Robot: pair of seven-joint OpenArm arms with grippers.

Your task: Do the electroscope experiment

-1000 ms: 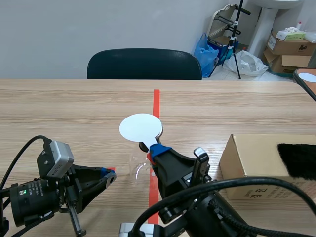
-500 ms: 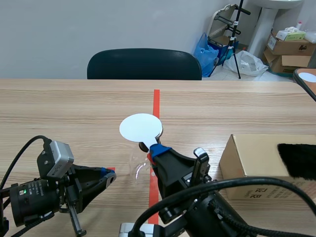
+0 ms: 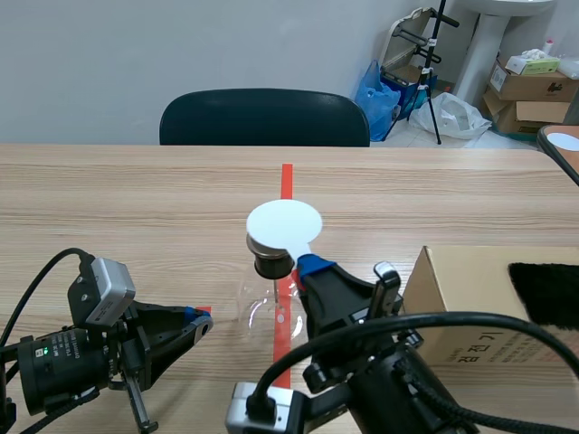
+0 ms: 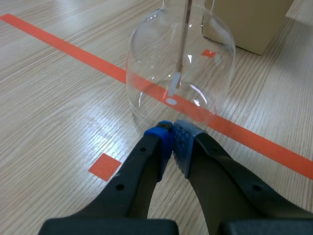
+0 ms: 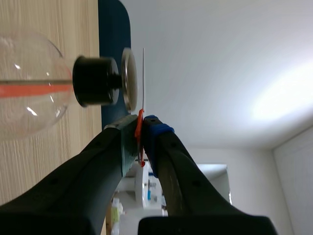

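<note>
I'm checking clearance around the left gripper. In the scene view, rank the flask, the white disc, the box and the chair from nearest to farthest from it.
1. The flask, just right of the left gripper, on the tape line.
2. The disc, above the flask's top, held by the right gripper.
3. The box, at the table's right.
4. The chair, beyond the table's far edge.

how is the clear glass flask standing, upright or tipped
Upright: the clear glass flask stands on the wooden table, black stopper on top.
</note>
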